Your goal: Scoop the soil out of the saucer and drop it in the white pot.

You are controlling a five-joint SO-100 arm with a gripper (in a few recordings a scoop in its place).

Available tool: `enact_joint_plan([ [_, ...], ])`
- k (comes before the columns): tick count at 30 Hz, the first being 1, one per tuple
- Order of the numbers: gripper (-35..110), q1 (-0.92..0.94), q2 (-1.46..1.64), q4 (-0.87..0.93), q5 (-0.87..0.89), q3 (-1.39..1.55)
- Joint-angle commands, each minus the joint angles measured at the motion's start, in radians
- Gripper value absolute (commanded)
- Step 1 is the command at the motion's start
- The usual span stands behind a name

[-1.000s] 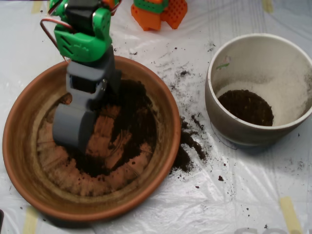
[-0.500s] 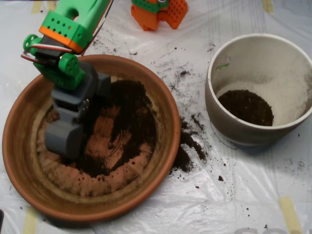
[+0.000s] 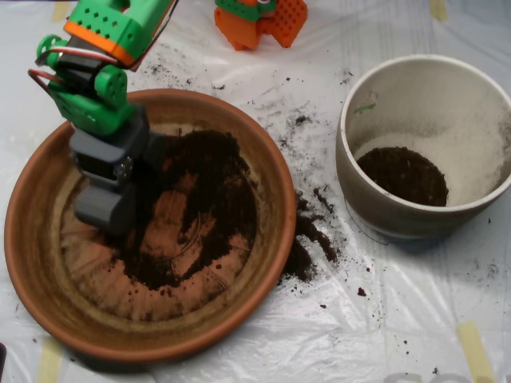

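Here the soil (image 3: 209, 199) lies loose and crumbly across the saucer (image 3: 275, 199) — likely to spill, so best dug where thickest, right of the pincer (image 3: 104, 209), far left of the white pot (image 3: 375, 199).

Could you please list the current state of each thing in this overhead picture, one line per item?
scoop: down inside the saucer, at its left side.
saucer: upright, partly emptied, ridged base showing.
soil: mostly in the saucer; some spilled on the sheet.
white pot: upright, a little soil at the bottom.
plastic sheet: dusted with crumbs.
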Motion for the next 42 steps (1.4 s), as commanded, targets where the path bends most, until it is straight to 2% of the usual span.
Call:
enact_joint_plan([
  [1,21,0.002,0.143,-0.037,-0.012,0.181],
  [6,16,-0.052,0.310,-0.100,0.025,0.353],
  [10,0,-0.112,0.370,-0.083,0.060,0.388],
  [17,0,-0.202,0.454,-0.023,0.129,0.351],
  [32,-1,-0.341,0.555,0.290,0.239,-0.095],
  [42,-1,-0.580,0.716,0.324,0.204,-0.156],
])
